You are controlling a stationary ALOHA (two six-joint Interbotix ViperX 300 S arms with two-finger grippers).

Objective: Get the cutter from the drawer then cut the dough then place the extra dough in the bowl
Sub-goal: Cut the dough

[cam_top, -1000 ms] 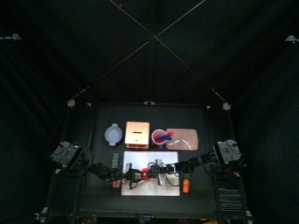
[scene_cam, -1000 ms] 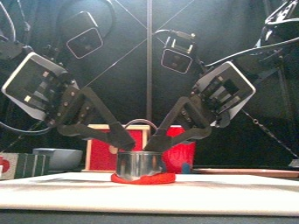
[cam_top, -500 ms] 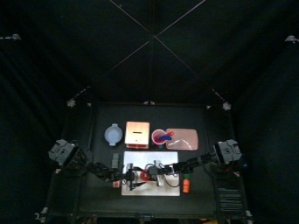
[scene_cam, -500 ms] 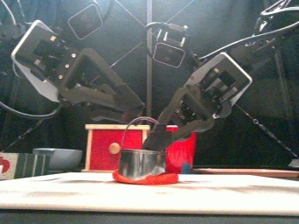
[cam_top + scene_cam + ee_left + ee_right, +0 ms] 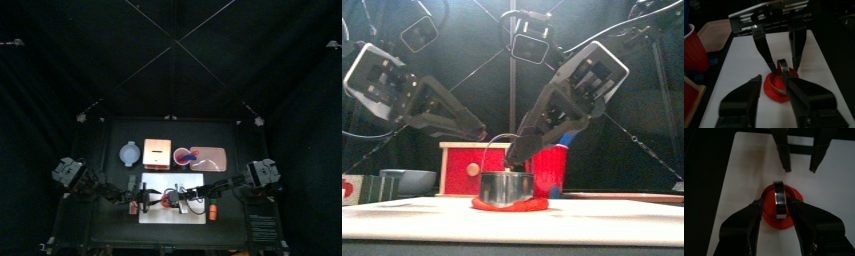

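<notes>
**Red dough (image 5: pixel 509 205) under the metal cutter (image 5: pixel 504 187), left gripper (image 5: pixel 478 131) clear of it**

Top view: the cutter stands on the dough on the white cutting board (image 5: pixel 189 186). The left gripper is near the cutter's left side. The right gripper (image 5: pixel 519 156) is close at the cutter's right. Behind the cutter lie a wooden box (image 5: pixel 158 152), a blue-grey bowl (image 5: pixel 128 153) and a pink tray (image 5: pixel 218 161).

Front view: the cutter is upright, its lower rim in the dough and its wire handle arched above. The right gripper comes down to the handle from the cutter's right; whether it grips cannot be told. The left gripper hangs above and left of the cutter, apart from it. A red cup (image 5: pixel 551 171) stands behind the cutter.

Left wrist view: the left gripper's jaws are spread wide with nothing between them, short of the cutter.

Right wrist view: the right gripper sits over the cutter. Beyond the cutter the left gripper's jaws are parted and apart from it.
</notes>
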